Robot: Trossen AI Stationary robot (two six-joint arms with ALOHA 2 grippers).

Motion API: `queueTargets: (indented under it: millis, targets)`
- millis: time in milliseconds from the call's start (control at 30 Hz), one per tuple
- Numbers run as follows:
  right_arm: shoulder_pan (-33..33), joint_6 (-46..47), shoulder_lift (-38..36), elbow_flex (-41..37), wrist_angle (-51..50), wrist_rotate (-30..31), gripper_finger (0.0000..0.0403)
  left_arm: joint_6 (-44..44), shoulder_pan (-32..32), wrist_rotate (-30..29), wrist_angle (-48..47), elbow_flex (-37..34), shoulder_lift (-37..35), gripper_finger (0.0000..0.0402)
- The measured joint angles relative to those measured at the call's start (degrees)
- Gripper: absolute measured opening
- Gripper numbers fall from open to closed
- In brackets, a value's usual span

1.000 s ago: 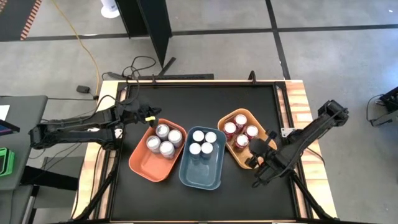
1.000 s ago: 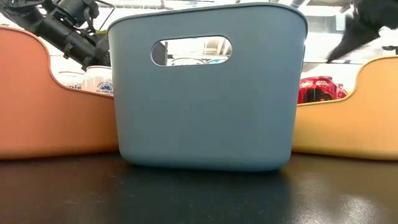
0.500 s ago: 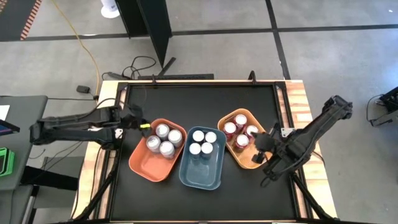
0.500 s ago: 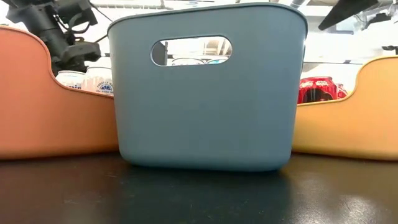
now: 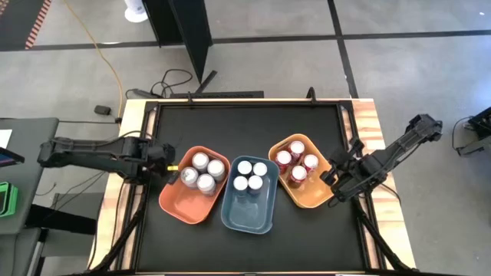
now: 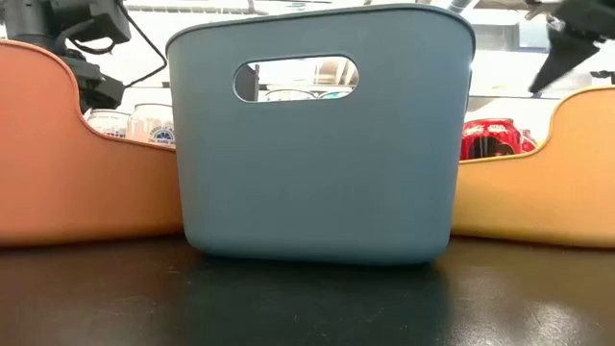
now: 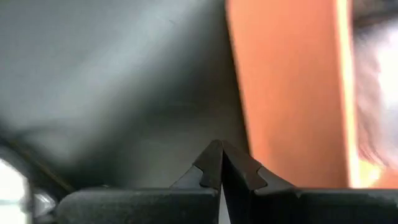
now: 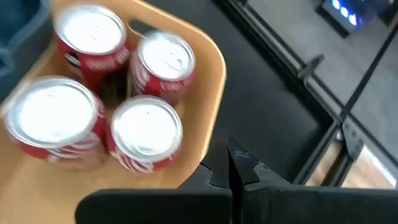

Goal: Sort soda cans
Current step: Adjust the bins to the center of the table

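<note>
Twelve soda cans (image 5: 199, 172) sit in three bins, though the low view's blue bin (image 6: 317, 173) hides most, while the left hand (image 5: 163, 159) and right hand (image 5: 335, 172), both closed and empty, flank them.

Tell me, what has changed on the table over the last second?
Both arms pulled back outward. The left gripper, shut and empty, slid from above the orange bin to the bin's left side. The right gripper, also shut, swung from the yellow bin's near corner to its right side. Bins and soda cans stayed put.
</note>
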Motion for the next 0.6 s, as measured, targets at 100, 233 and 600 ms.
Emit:
queueTargets:
  millis: [100, 233, 600]
  targets:
    - [0.3, 4.5, -1.2, -3.1, -0.2, -2.5, 0.0000, -2.7, -3.3, 3.8, 1.2, -0.8, 0.3, 0.0000]
    - [1.5, 12.3, -2.3, -7.5, -0.1, -5.8, 0.0000, -7.6, -7.7, 7.4, 4.6, -3.6, 0.6, 0.0000]
    - [4.6, 24.0, -2.4, -13.0, 4.8, -16.2, 0.0000, -17.6, -18.2, 9.3, 18.6, -8.4, 1.5, 0.0000]
